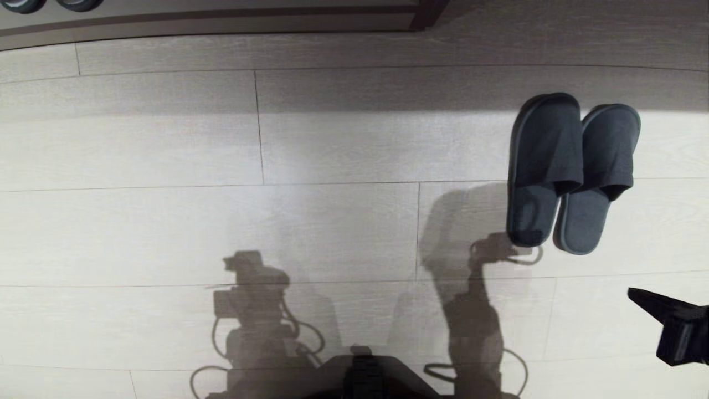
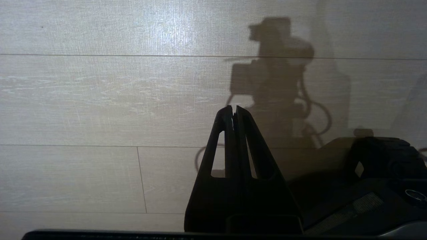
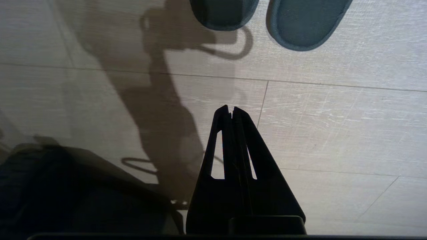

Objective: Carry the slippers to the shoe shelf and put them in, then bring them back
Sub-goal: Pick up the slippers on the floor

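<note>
The slippers (image 1: 570,172), a dark grey-blue fabric pair, lie side by side on the pale floor at the right of the head view, toes pointing away from me. Their heels show at the far edge of the right wrist view (image 3: 307,23). My right gripper (image 1: 632,292) comes in from the right edge, nearer to me than the slippers and apart from them. It is shut and holds nothing (image 3: 230,109). My left gripper (image 2: 233,108) hangs over bare floor, shut and empty, outside the head view. The shoe shelf's lower edge shows at the top left of the head view.
The shoe shelf's bottom edge runs along the far left of the floor, ending a little past the middle, with two dark round objects (image 1: 22,4) at its far left. My own base (image 1: 365,377) shows at the near edge. Shadows of both arms fall on the floor planks (image 1: 166,221).
</note>
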